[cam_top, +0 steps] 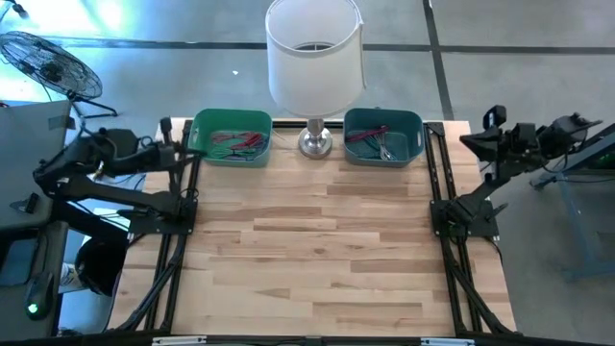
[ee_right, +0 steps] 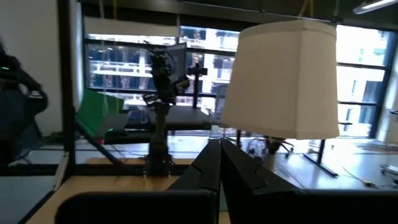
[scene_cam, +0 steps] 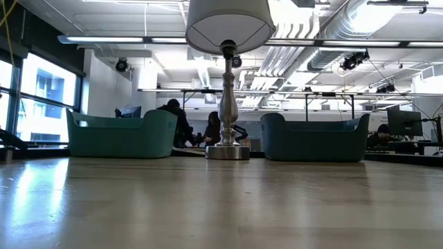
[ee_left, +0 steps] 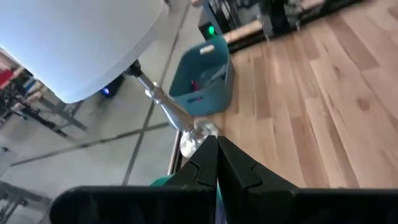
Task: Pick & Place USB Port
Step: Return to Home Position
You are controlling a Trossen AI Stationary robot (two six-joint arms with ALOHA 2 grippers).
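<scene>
High view: lamp (cam_top: 314,58) between bins (cam_top: 231,114) (cam_top: 383,111)

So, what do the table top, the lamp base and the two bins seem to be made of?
Table top: light wood planks, with visible grain and joints. Lamp base: probably polished metal, silvery with bright reflections. Green bin and blue bin: likely moulded plastic, with smooth, even-coloured walls.

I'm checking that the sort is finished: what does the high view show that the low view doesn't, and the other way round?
Only the high view: reddish cables in the green bin, red and pale cables in the blue bin, and the left arm and right arm moving at the table's sides. Only the low view: people in the room behind, and the ceiling. Both: the lamp, both bins and the wooden table.
</scene>
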